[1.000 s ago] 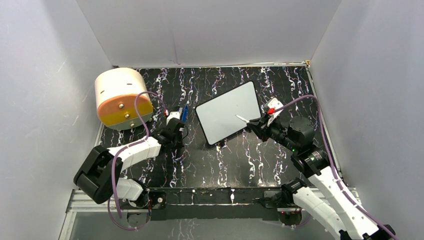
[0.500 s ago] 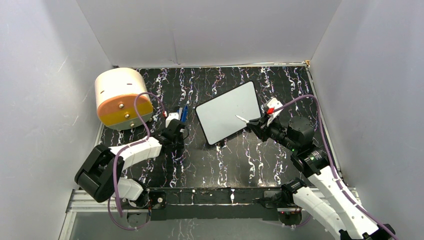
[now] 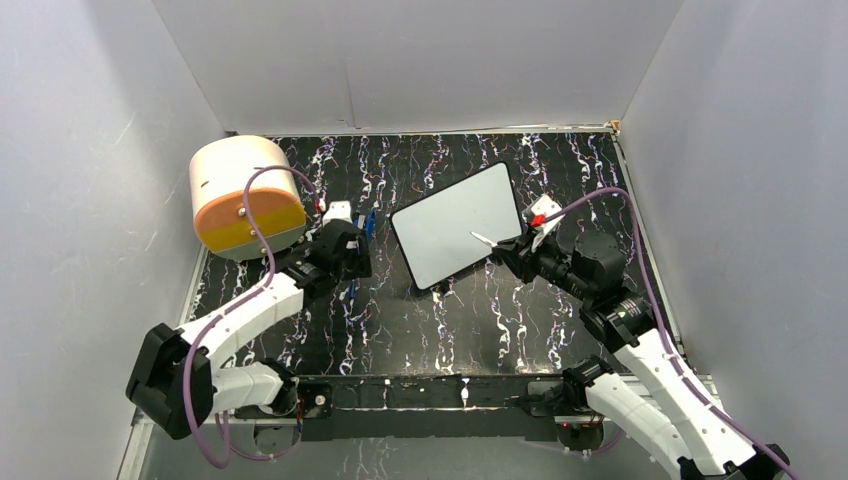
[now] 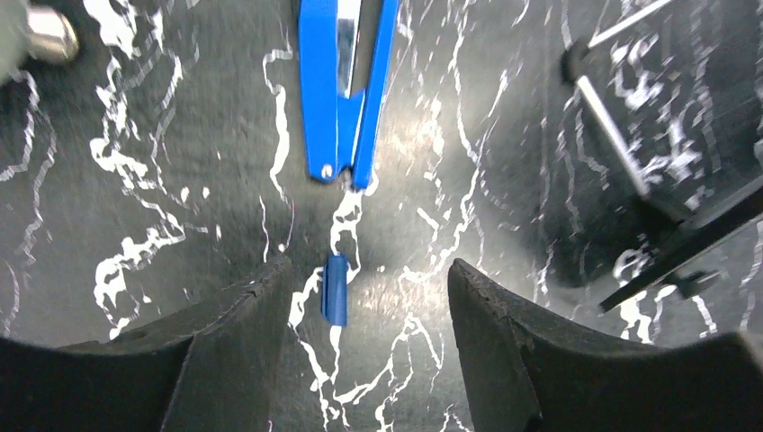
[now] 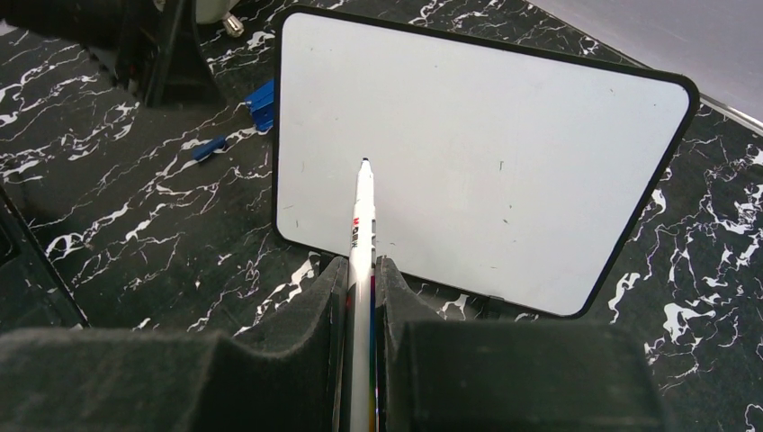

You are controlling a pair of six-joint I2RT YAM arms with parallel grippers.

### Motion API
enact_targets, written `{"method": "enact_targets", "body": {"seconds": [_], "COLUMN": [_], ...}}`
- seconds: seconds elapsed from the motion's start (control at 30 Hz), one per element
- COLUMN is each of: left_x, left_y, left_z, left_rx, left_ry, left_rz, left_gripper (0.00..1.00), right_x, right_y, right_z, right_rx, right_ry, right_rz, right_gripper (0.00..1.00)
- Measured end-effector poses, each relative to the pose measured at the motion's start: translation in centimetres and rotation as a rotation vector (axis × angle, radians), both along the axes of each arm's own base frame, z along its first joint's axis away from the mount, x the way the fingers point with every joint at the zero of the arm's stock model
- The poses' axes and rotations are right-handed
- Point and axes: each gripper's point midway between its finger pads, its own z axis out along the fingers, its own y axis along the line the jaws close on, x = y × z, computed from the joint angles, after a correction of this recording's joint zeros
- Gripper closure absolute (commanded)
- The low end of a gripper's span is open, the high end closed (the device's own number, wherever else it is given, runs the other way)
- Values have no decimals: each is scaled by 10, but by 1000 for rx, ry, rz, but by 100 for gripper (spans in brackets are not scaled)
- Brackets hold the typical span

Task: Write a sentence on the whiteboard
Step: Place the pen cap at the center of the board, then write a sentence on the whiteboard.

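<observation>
Top external view, from the left: a cream drum (image 3: 240, 190) with an orange face lies on its side at the counter's (image 3: 450, 320) far left corner, against the wall. Just beside it to the right, the left pincer (image 3: 348, 252) reaches over the black, white-veined surface. In the left wrist view this pincer (image 4: 367, 274) is released, its jaws standing wide apart and gripping nothing. A small blue cap (image 4: 335, 290) lies on the counter in the gap between them, touching neither jaw. Just beyond the cap lies a blue clip (image 4: 345, 81) with a silver strip along its middle, its narrow end pointing toward the cap and near it but apart from it.

Right of that, at the middle of the counter, the whiteboard (image 3: 458, 225) is propped up at a tilt, its near edge lower and its black-framed corners rounded. In the right wrist view the whiteboard (image 5: 504, 153) is plain white apart from a few faint specks, and the cap and clip lie off its left edge.

A white marker (image 5: 363, 225) with red lettering points its dark tip at the lower left part of the board. Whether the tip touches the surface cannot be told. The right pincer (image 5: 360, 270) is clenched on the marker's barrel, the jaws pressed against it on either side. From above, this pincer (image 3: 508, 250) sits just off the board's right edge, with the marker (image 3: 483, 238) reaching in over the white face.
</observation>
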Motion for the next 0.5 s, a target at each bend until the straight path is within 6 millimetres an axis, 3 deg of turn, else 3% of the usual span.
{"method": "enact_targets", "body": {"seconds": [0.33, 0.5], "left_x": [40, 53], "left_y": [2, -19], "left_z": [65, 106], "left_rx": [-104, -178], "left_ry": [-117, -205], "left_rz": [-93, -236], "left_gripper": [33, 31], "right_x": [4, 6], "right_y": [2, 3], "right_z": [-9, -15], "right_rx": [-19, -30], "right_ry": [30, 50], "right_rz": [-4, -5], "right_gripper": [100, 100]}}
